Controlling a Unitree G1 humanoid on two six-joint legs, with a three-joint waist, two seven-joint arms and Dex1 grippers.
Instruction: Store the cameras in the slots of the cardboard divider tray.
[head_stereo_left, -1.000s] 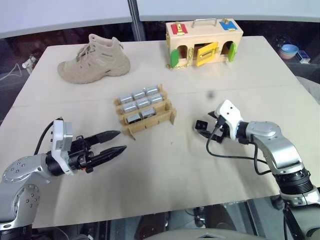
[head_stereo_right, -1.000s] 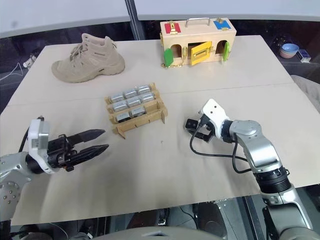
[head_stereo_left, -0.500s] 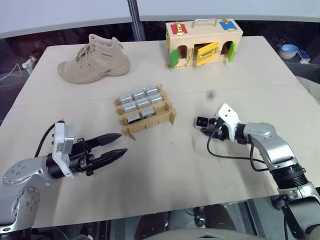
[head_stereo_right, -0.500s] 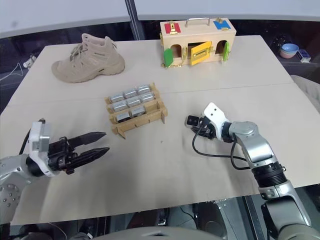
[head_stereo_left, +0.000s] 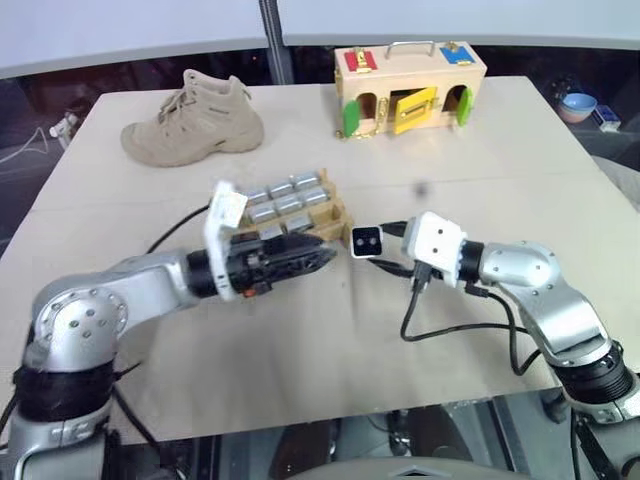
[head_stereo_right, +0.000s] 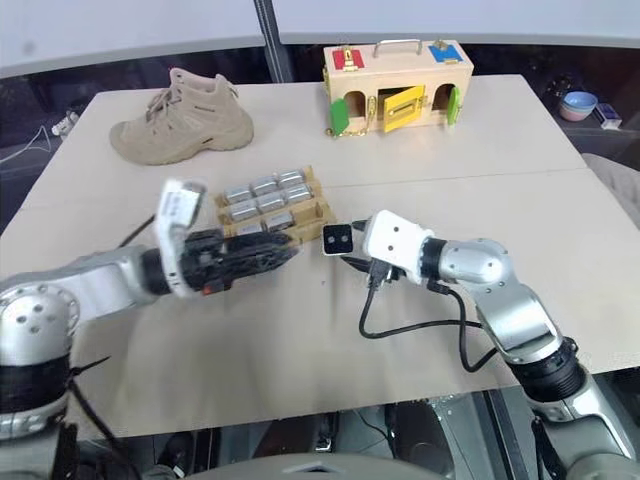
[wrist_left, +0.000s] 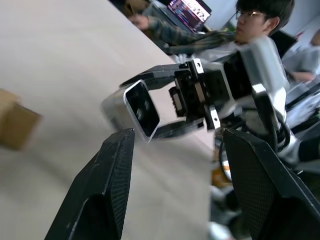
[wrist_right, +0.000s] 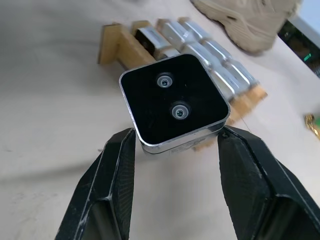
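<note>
Since a second ago the right gripper (head_stereo_left: 372, 243) has lifted a camera (head_stereo_left: 365, 240) off the table (head_stereo_left: 480, 150) and carried it to just beside the cardboard divider tray (head_stereo_left: 336, 214), fingers clamped on its sides. The left gripper (head_stereo_left: 318, 257), fingers parted, has swung in level over the tray's near edge, hiding part of it. Other cameras (head_stereo_left: 284, 200) fill the tray's rear rows.
</note>
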